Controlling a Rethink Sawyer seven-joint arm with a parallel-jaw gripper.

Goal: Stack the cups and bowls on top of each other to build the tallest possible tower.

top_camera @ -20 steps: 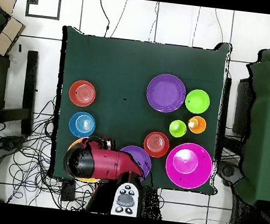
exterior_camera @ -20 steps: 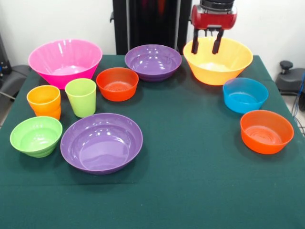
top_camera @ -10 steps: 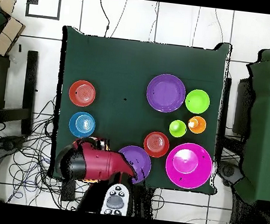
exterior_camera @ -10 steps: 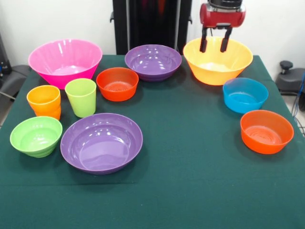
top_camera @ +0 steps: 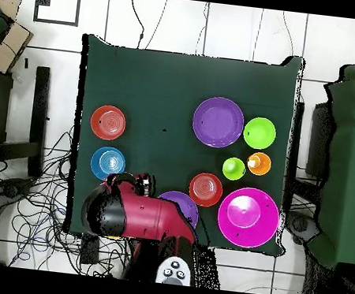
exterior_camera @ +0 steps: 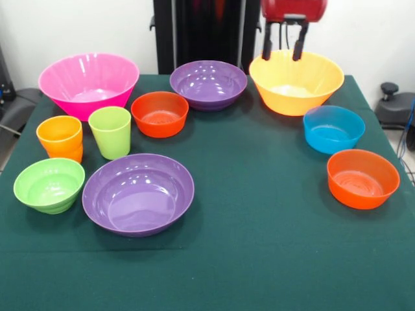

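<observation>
1. Front view: gripper (exterior_camera: pixel 281 46) hangs above the far rim of the yellow bowl (exterior_camera: pixel 296 81), fingers apart, nothing in them. No tower yet; every piece but the nested orange cups sits separate on the table (exterior_camera: pixel 259 259).
2. Layout: pink bowl (exterior_camera: pixel 89 84) far corner, purple bowls (exterior_camera: pixel 208 83) and (exterior_camera: pixel 138 192), red bowls (exterior_camera: pixel 159 113) and (exterior_camera: pixel 362 177), blue bowl (exterior_camera: pixel 333 128), green bowl (exterior_camera: pixel 49 184), orange cups (exterior_camera: pixel 59 138) just beside green cup (exterior_camera: pixel 110 131).
3. Risk: rim pinch on yellow bowl. Glossy, sloped wall, so fingers may slide off or tip the bowl when lifting.
4. Risk: yellow is likely the widest base w/ pink; if moved it could bump the blue bowl, which sits near.
5. Risk: cups nearly touch, so grabbing one prob. knocks the other.
6. Overhead view: arm hides the yellow bowl and part of a purple one (top_camera: pixel 178 207), so alignment there can't be checked.
</observation>
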